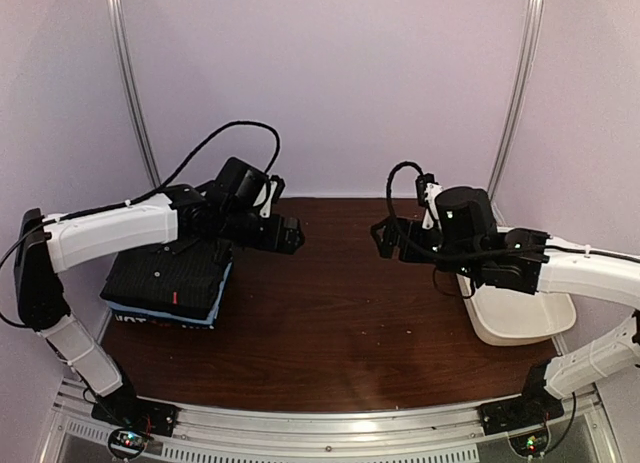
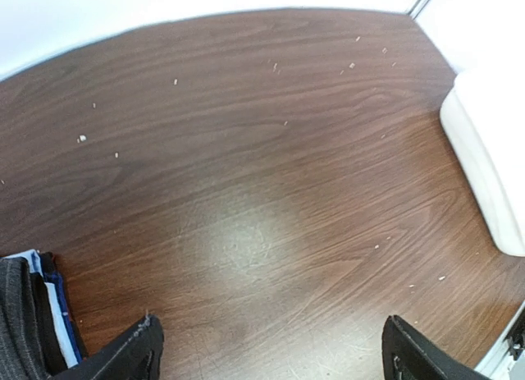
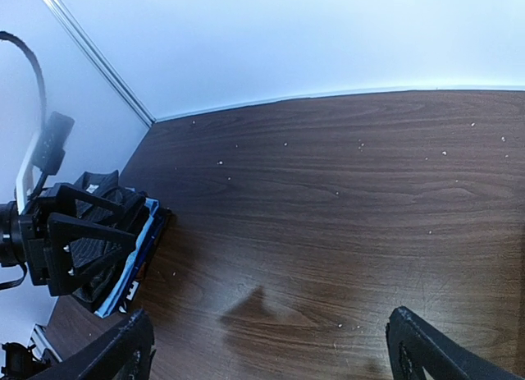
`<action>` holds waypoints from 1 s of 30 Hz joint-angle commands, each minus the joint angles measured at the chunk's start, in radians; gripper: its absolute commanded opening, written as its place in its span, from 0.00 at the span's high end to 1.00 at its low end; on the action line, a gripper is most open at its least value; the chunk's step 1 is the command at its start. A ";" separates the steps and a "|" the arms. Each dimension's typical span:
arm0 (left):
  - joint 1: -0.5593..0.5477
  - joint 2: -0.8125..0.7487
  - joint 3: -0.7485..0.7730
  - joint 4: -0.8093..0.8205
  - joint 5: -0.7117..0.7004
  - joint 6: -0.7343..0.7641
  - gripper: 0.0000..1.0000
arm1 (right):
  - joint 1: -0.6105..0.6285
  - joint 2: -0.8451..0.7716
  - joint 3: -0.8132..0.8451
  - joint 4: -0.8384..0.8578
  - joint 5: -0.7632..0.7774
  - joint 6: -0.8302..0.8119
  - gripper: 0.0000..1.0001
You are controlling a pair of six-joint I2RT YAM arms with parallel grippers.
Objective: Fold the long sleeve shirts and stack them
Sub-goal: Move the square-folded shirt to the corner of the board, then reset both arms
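Observation:
The long sleeve shirts lie folded in one stack (image 1: 170,278) at the table's left edge. A charcoal pinstriped one is on top, with a light blue layer (image 1: 205,318) and dark ones beneath. The stack's edge shows at the lower left of the left wrist view (image 2: 33,314) and behind the left arm in the right wrist view (image 3: 135,257). My left gripper (image 1: 292,235) hangs open just right of the stack, over bare wood (image 2: 275,355). Facing it from the right, my right gripper (image 1: 383,239) is open above the table's middle (image 3: 271,355). Neither holds anything.
A white plastic tub (image 1: 515,313) sits at the table's right edge under the right arm, and its rim shows in the left wrist view (image 2: 488,150). Pale walls close the back and sides. Small white specks dot the dark wooden tabletop (image 1: 330,323).

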 commanded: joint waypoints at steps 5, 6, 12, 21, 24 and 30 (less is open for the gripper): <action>-0.024 -0.206 -0.083 0.109 -0.010 0.023 0.06 | -0.006 -0.154 -0.049 -0.018 0.099 -0.045 0.00; -0.025 -0.241 -0.108 0.131 -0.007 0.025 0.06 | -0.006 -0.179 -0.052 -0.021 0.106 -0.049 0.00; -0.025 -0.361 -0.221 0.219 -0.027 0.049 0.06 | -0.006 -0.298 -0.094 -0.006 0.139 -0.075 0.00; -0.025 -0.397 -0.265 0.267 -0.042 0.033 0.06 | -0.006 -0.371 -0.117 -0.027 0.169 -0.097 0.00; -0.025 -0.401 -0.275 0.283 -0.046 0.031 0.06 | -0.006 -0.364 -0.114 -0.042 0.170 -0.106 0.00; -0.025 -0.396 -0.270 0.286 -0.052 0.031 0.05 | -0.006 -0.341 -0.107 -0.064 0.184 -0.106 0.00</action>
